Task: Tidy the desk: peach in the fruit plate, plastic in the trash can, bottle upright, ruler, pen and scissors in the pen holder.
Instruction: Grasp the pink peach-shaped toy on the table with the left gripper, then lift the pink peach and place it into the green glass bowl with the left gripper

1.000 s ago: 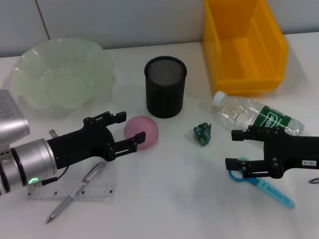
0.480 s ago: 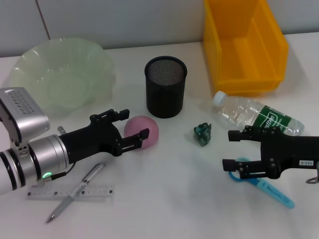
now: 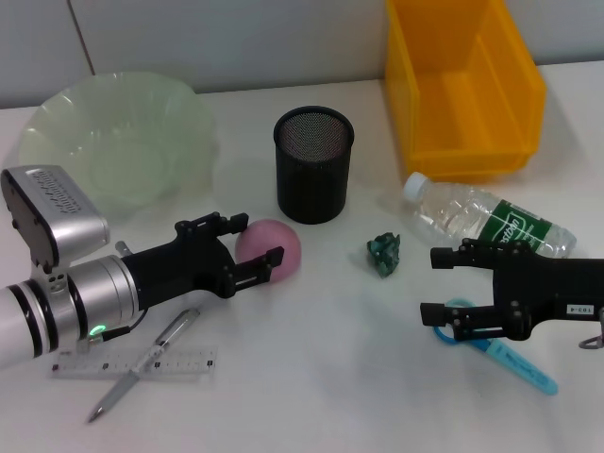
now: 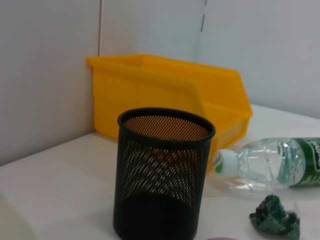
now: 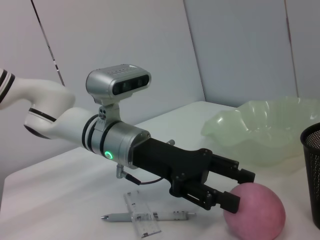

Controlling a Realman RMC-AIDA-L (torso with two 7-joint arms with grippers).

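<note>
L gripper fingers spread, straddling round pink peach just in front of black mesh pen holder, not clamped. R gripper fingers apart too, over blue-handled scissors, beside water bottle.

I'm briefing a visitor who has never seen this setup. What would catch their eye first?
Probably the left gripper, its open jaws closing in around the pink peach at mid-table, in front of the black mesh pen holder. Next, the bright yellow bin at the back right, with the water bottle lying on its side before it. The right gripper hovers open above the blue scissors.
</note>
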